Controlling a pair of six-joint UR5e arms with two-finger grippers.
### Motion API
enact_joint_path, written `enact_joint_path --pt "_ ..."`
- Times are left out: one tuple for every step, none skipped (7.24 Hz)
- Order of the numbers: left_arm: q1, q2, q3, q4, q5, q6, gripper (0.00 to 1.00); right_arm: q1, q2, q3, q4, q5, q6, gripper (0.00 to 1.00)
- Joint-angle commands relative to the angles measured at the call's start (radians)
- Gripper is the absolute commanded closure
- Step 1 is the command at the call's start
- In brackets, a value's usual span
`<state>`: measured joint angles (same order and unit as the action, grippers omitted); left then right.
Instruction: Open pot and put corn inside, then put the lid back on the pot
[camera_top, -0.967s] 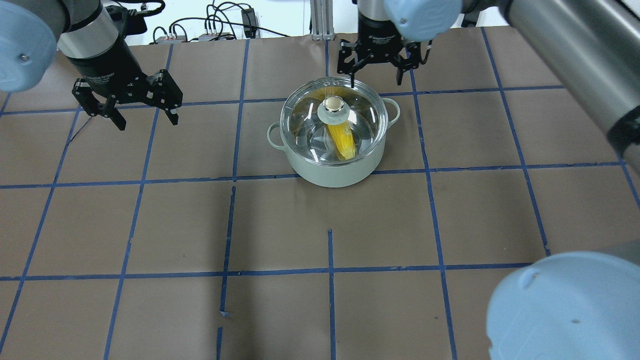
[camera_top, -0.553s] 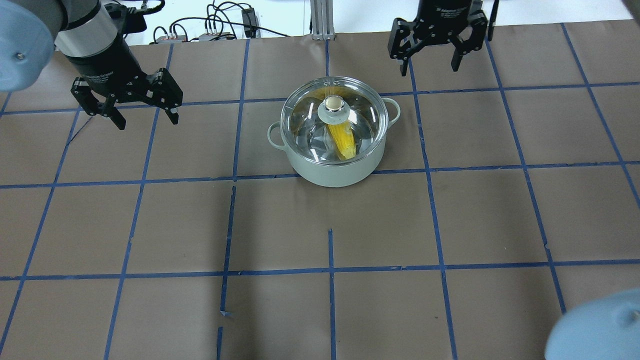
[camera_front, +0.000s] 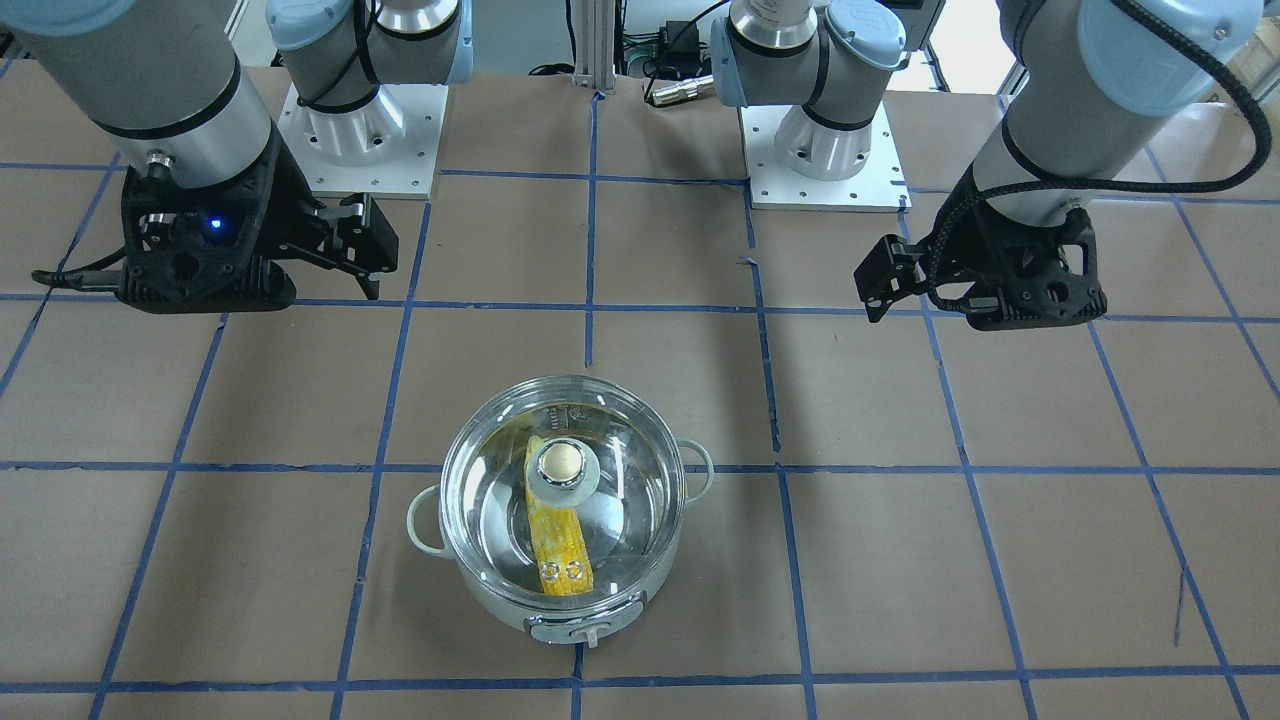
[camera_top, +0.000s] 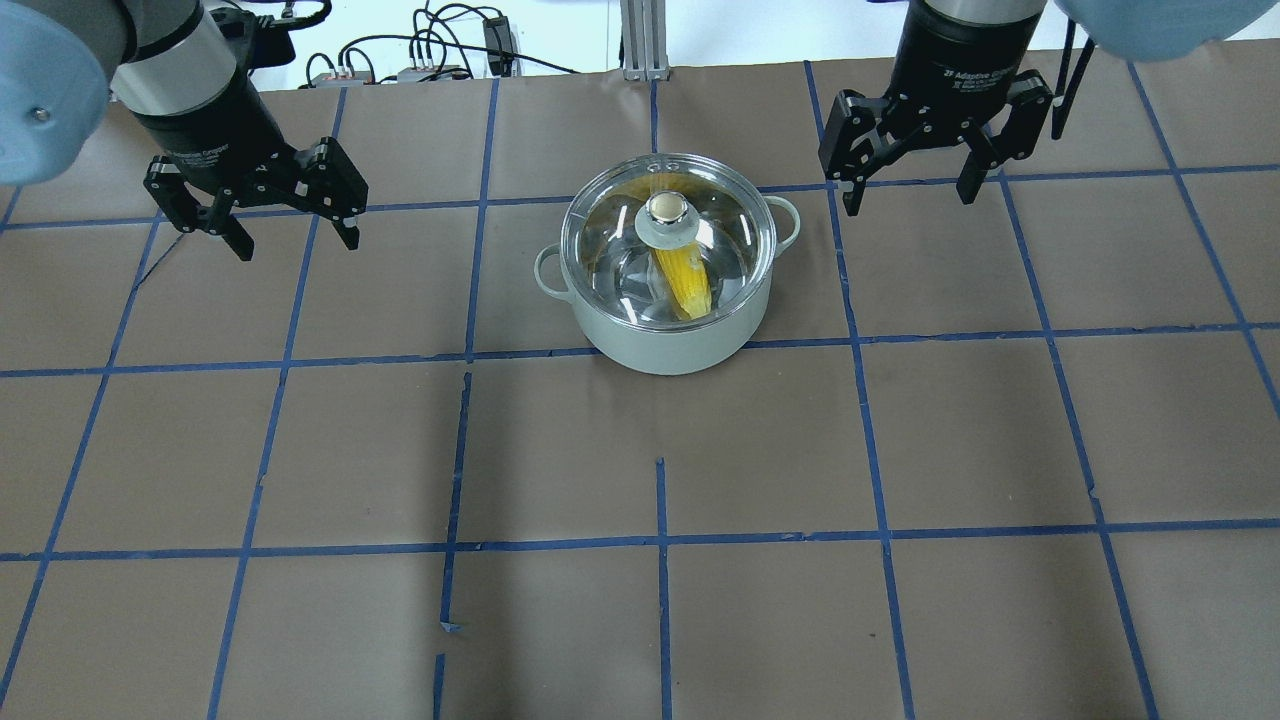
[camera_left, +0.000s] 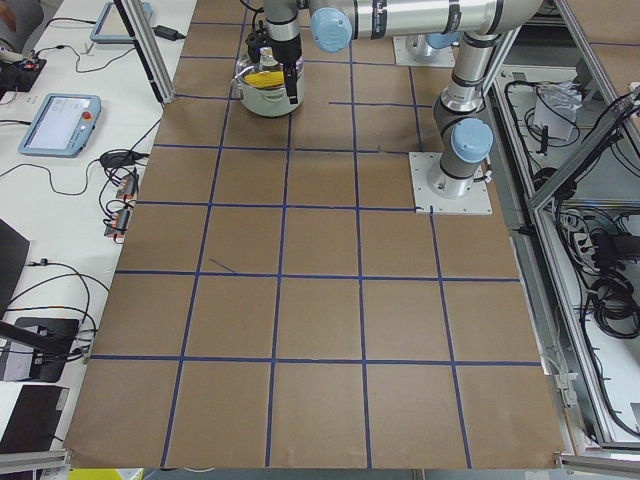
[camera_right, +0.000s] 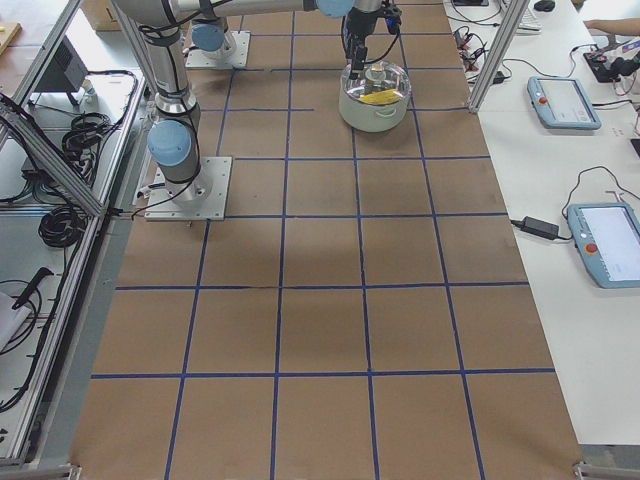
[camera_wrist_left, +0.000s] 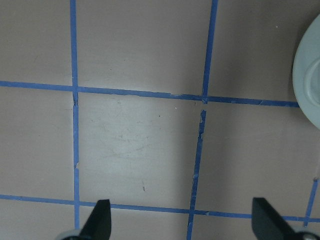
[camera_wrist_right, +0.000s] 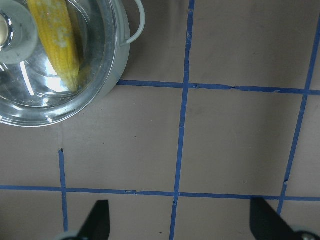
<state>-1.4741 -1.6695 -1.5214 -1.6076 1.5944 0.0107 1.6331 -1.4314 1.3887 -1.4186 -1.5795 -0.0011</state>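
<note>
As the glass lid (camera_top: 610, 235) sits on the electric pot (camera_top: 670, 348) on the desk (camera_top: 640, 610) with the corn cob (camera_top: 685, 280) inside, the final step appears complete. The left gripper (camera_top: 297, 243) and the right gripper (camera_top: 908, 200) hover well clear, jaws spread and empty; only parking appears necessary.

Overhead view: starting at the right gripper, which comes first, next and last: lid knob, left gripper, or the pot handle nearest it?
1. Pot handle, on the side facing the right gripper.
2. Lid knob, middle of the pot.
3. Left gripper, far across, beyond the pot.
</note>
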Motion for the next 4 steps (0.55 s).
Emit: enact_joint_path --pt "0.002 0.001 0.001 0.001 0.001 0.000 0.00 -0.004 -0.001 -0.005 -0.010 0.000 -0.007 0.00" --pt "0.002 0.001 0.001 0.002 0.001 0.000 0.00 -0.001 -0.003 -0.011 -0.007 -0.002 -0.004 0.00" --pt "0.002 -0.001 0.000 0.003 0.001 0.000 0.00 -0.001 -0.004 -0.013 -0.003 -0.002 -0.005 0.00" --pt "0.002 -0.001 0.001 0.003 0.001 0.002 0.00 -0.001 -0.003 -0.017 -0.003 -0.002 -0.005 0.00"
